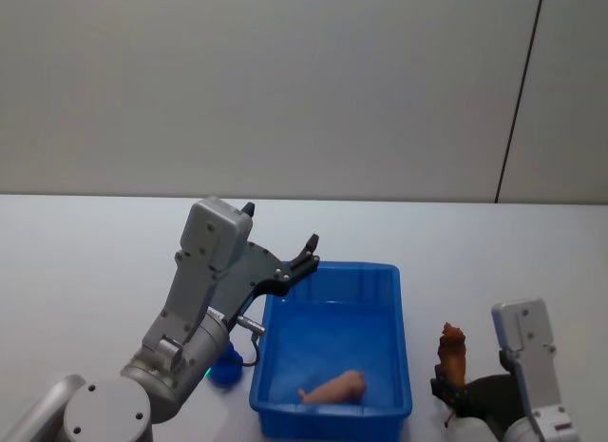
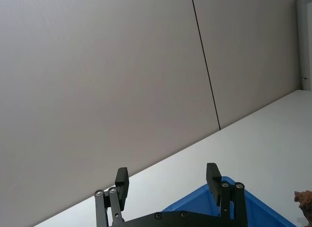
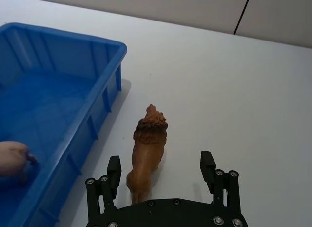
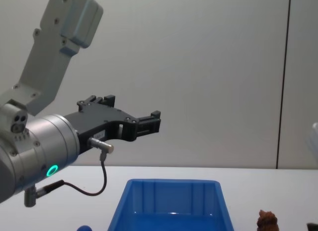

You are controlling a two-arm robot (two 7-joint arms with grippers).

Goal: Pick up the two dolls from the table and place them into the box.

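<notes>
Presently, the pale doll (image 1: pixel 334 388) lies on its side on the floor of the box (image 1: pixel 332 268), near the front wall. That half of the task looks done.

The brown doll (image 3: pixel 147 151) stands upright on the table (image 1: pixel 95 252), just beside the box's right wall and apart from it.

The right gripper (image 3: pixel 161 159) is low behind this doll with its fingers spread. The doll's hindquarters sit between them, nearer one finger than the other, and no contact is evident. I judge this a pre-grasp line-up, since closing here would catch the body across its narrow width.

The left gripper (image 2: pixel 167 173) is raised above the box's left rim, pointing forward, fingers spread and holding nothing. It seems to be held high to leave the box mouth free for the other arm.

No brand or legible writing is found on the box, the dolls or the arms. The only markings are a green lit ring (image 4: pixel 51 170), a small white label and small printed marks on the left arm.
</notes>
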